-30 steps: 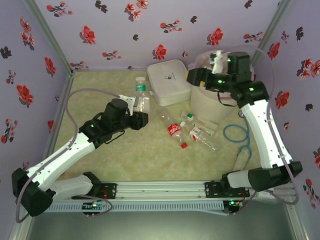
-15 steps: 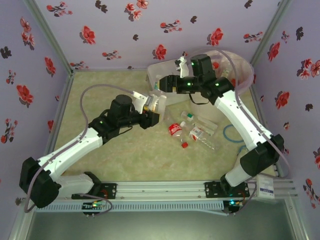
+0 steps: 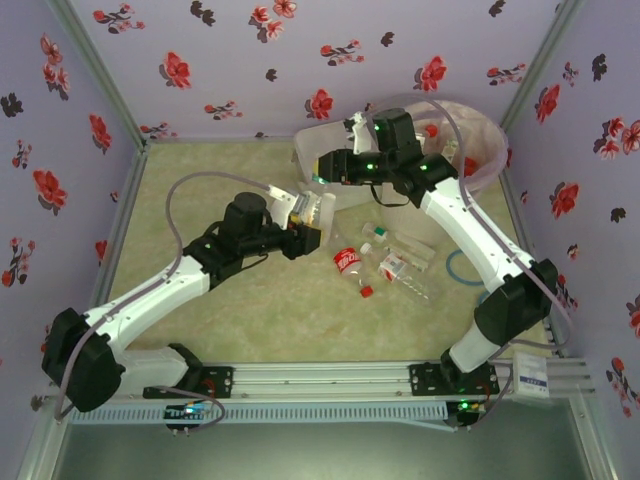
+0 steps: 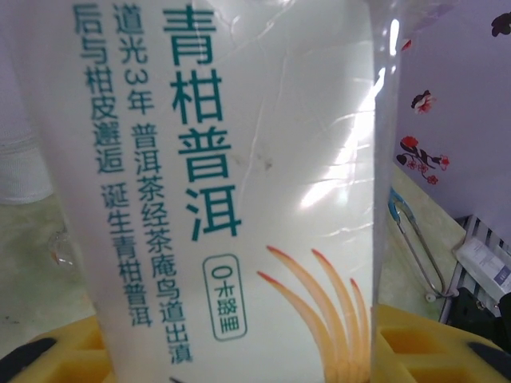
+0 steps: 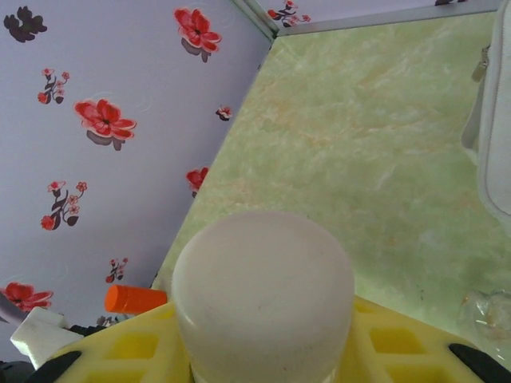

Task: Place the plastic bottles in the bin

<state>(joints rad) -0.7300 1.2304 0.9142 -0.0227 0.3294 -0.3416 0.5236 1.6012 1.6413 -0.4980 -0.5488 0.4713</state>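
Note:
My left gripper point(image 3: 299, 233) is shut on a clear bottle with a white and green label point(image 3: 313, 209), holding it tilted up above the floor. That label point(image 4: 239, 199) covers most of the left wrist view, and the yellow fingers point(image 4: 415, 339) flank its lower end. My right gripper point(image 3: 323, 172) reaches leftward to the bottle's upper end. A white cap point(image 5: 263, 279) sits tight between its yellow fingers point(image 5: 399, 343). Three more bottles lie mid-floor: one with a red cola label point(image 3: 350, 260) and two clear ones point(image 3: 405, 271) point(image 3: 394, 240). The bin point(image 3: 487, 145) stands at the back right.
A flat white lidded box point(image 3: 304, 146) lies behind the right forearm, and its edge point(image 5: 497, 120) borders the right wrist view. A blue cable loop point(image 3: 463, 268) rests right of the bottles. A red cap point(image 3: 368, 290) sits on the cola bottle on the marbled floor. Flowered walls enclose the table.
The right arm swung from over the bin leftward to the held bottle's top. The left arm carried the bottle right, toward the right gripper.

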